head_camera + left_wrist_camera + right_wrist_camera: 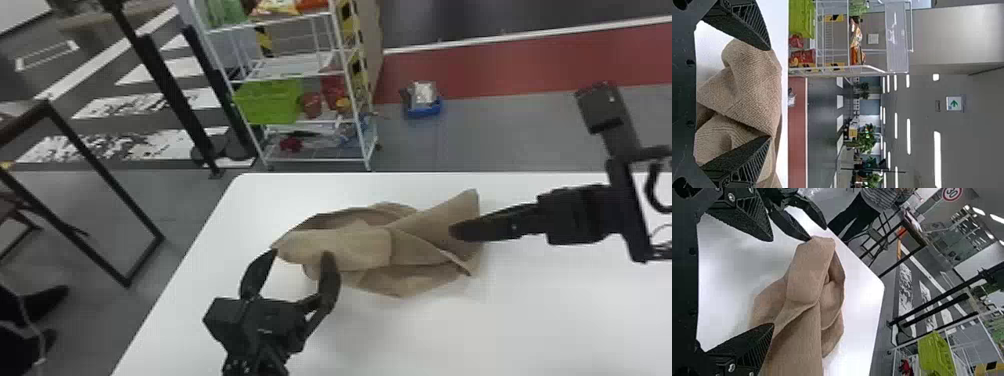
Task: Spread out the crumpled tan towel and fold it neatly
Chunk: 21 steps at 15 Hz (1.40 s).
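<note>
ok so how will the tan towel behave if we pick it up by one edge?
Likely floppy: the towel lies in loose, overlapping folds, so most of it would probably hang and trail. Probably not slippery, given the visibly textured weave. Shouldn't roll, I'd guess, since it's spread irregularly over the table.

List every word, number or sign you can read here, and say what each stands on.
"30": on the round red-rimmed sign, right wrist view.
Green-and-white sign, left wrist view: an arrow, no readable word.
Packets on the white rack: any print is too blurred to read.
Tan towel: no text visible.
</note>
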{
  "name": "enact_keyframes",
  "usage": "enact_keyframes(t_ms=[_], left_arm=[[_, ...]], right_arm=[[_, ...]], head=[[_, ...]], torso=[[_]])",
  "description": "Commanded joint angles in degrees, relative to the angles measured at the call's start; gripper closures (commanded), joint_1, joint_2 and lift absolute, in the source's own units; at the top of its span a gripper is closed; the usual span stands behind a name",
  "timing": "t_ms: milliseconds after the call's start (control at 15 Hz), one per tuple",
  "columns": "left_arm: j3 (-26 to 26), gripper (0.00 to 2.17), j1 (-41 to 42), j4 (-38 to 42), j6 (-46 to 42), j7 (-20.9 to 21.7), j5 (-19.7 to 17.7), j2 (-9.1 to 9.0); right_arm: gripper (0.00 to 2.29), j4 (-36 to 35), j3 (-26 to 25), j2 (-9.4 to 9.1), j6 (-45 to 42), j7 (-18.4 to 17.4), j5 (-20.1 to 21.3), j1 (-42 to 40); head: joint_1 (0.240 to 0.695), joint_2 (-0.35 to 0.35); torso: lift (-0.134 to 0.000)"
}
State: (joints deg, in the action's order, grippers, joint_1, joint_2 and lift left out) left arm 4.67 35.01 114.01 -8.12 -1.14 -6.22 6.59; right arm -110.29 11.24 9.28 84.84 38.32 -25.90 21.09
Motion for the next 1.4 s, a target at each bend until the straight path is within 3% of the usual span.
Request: enact_keyframes(t_ms=[0, 133, 267, 600, 733, 1133, 1333], left_arm=[[0.07, 0.08, 0.24, 0.16, 0.00, -0.09, -0.02, 0.00], [0.07, 0.08, 0.32, 0.25, 0.00, -0.18, -0.02, 0.00], [0.07, 0.08, 0.32, 0.42, 0.00, -0.18, -0.02, 0.00], [-0.02, 0.08, 0.41, 0.60, 0.53, -0.27, -0.02, 0.00], [0.07, 0.08, 0.50, 0.69, 0.53, -0.36, -0.02, 0.00], [0.16, 0.08, 0.59, 0.69, 0.53, -0.45, -0.02, 0.00], [0.25, 0.08, 0.59, 0.51, 0.53, -0.45, -0.02, 0.00]], right_arm=[[0.16, 2.63, -0.51, 0.91, 3.19, 2.63, 1.55, 2.02], [0.17, 2.72, 0.19, 1.35, 5.24, 4.92, 4.02, 2.29], [0.17, 3.24, 0.89, 1.61, 5.24, 5.45, 4.98, 2.55], [0.17, 6.76, 4.23, 2.05, 5.24, 7.20, 11.84, 4.83], [0.17, 9.13, 6.43, 1.61, 5.24, 8.96, 15.35, 6.50], [0.17, 12.82, 11.09, 1.00, 5.24, 12.92, 20.36, 9.23], [0.32, 14.67, 13.90, 0.38, 5.24, 13.36, 23.09, 10.55]], head=[[0.695, 0.350], [0.695, 0.350], [0.695, 0.345], [0.695, 0.324], [0.695, 0.318], [0.695, 0.328], [0.695, 0.327]], torso=[[-0.122], [-0.122], [-0.122], [-0.122], [-0.122], [-0.122], [-0.122]])
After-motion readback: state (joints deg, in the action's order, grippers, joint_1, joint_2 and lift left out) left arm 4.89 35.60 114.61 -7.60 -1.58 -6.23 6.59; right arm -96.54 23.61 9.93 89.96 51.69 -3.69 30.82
